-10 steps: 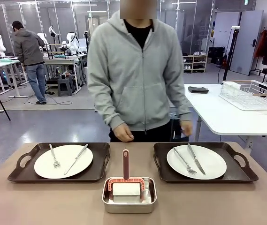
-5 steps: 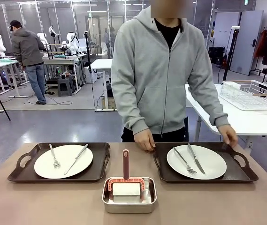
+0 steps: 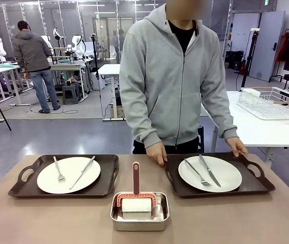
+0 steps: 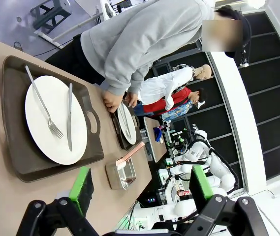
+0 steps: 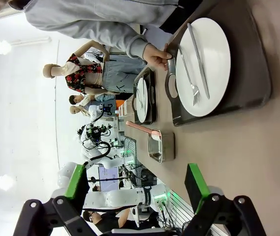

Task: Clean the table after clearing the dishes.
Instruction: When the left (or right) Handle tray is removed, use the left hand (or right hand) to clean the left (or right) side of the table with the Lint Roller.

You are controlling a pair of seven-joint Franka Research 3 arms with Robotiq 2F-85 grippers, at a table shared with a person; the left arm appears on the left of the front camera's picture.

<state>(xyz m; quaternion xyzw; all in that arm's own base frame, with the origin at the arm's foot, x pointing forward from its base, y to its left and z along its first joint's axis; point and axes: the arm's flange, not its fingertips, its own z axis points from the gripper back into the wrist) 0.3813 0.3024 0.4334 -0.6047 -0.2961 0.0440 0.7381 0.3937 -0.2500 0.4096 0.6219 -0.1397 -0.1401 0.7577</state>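
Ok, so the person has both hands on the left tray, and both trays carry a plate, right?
Not quite. Both hands are on the right tray, not the left tray, as the front view shows. Both trays do carry a plate.

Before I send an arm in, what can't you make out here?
- Front view: the pan walls hide the white block's underside.
- Front view: the person's hand covers the right tray's far corner.
- Right wrist view: that tray runs off the top edge.
- Left wrist view: pan contents too small.
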